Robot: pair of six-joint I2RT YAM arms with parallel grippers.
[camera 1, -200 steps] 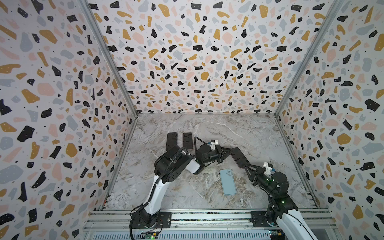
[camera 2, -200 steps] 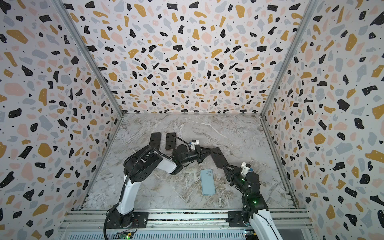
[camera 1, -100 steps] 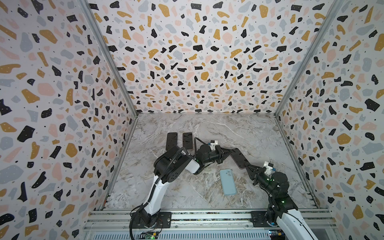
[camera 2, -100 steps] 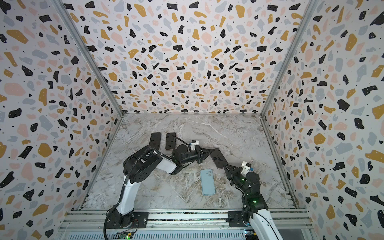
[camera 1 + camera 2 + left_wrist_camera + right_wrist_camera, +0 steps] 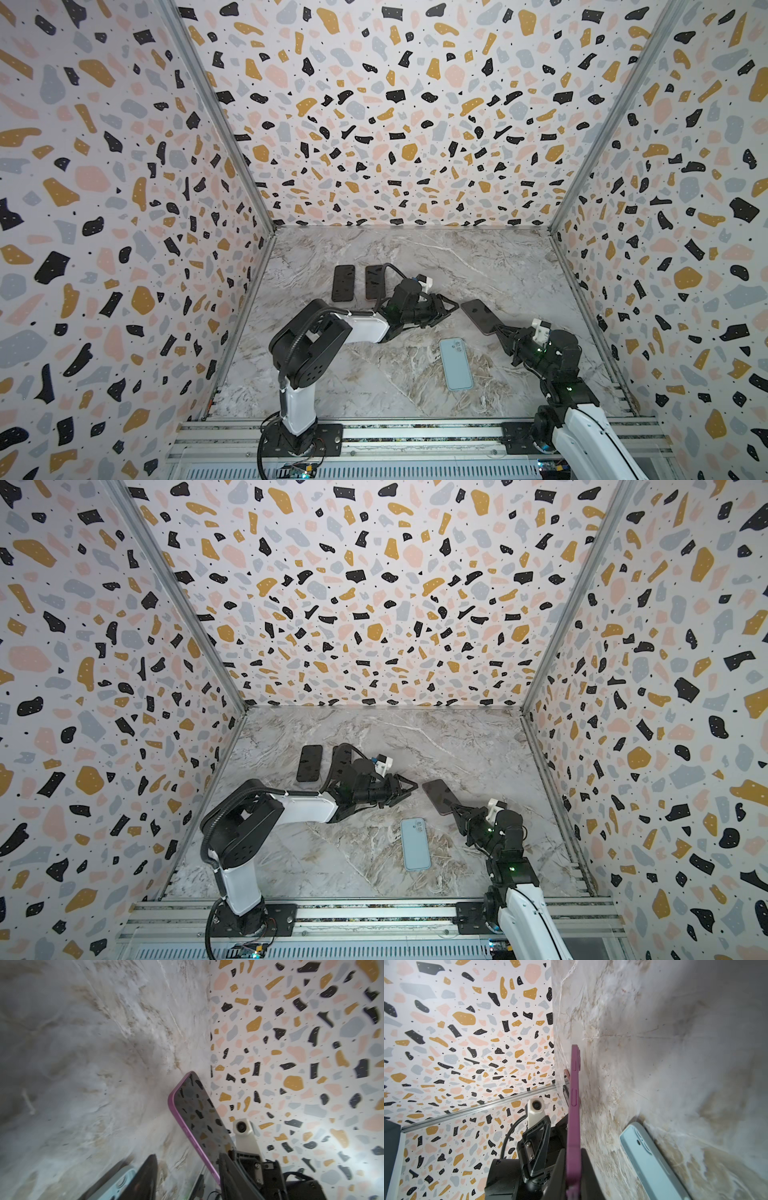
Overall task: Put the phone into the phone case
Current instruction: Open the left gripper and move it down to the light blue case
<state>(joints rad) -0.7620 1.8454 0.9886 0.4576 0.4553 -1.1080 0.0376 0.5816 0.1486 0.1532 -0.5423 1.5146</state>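
Note:
The phone (image 5: 478,316) (image 5: 438,796), dark-screened with a purple edge, hangs tilted above the marble floor mid-right. My right gripper (image 5: 500,330) (image 5: 573,1176) is shut on its near end, and the purple edge (image 5: 574,1105) stands between the two fingers. My left gripper (image 5: 451,309) (image 5: 187,1180) is open at the phone's far end. The phone (image 5: 199,1113) runs close beside one finger without being clamped. The light blue phone case (image 5: 456,365) (image 5: 414,845) lies flat, camera cutout up, just in front of both grippers, and also shows in the right wrist view (image 5: 650,1157).
Two dark phones (image 5: 343,283) (image 5: 374,282) lie side by side at the back left, the right one partly behind the left arm's cable. Speckled walls (image 5: 665,249) enclose the floor on three sides. An aluminium rail (image 5: 415,432) runs along the front.
My left gripper has opened and let go of the phone's far end. My right gripper has kept hold of the near end. The phone has hardly moved.

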